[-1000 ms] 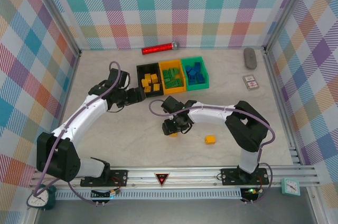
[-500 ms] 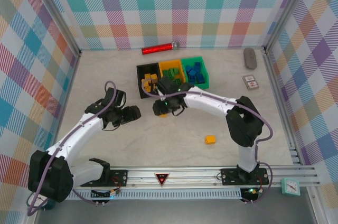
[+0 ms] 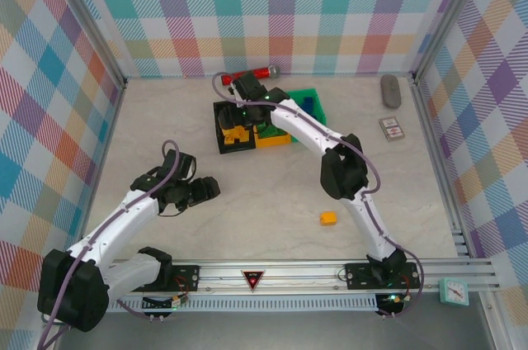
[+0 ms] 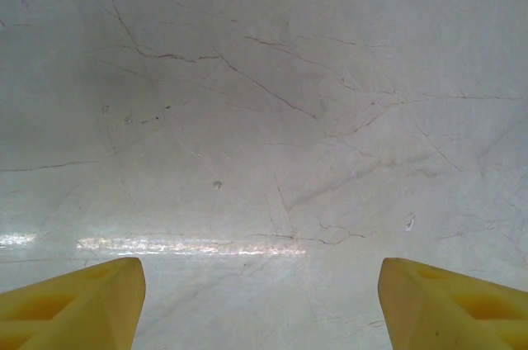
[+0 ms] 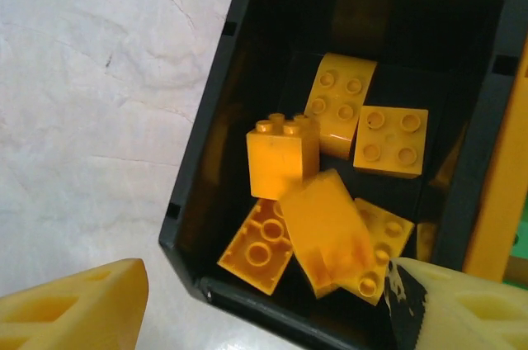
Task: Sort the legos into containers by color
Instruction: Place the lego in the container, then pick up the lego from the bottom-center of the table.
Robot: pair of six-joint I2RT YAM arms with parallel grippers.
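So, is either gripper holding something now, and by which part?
Nothing is held. The left gripper is open over the pale table; the right gripper is open above the black plastic bin holding yellow bricks.

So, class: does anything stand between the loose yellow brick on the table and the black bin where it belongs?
Nothing lies along the path from the yellow brick to the black bin, but the right gripper hangs open right over that bin, blocking a drop from above.
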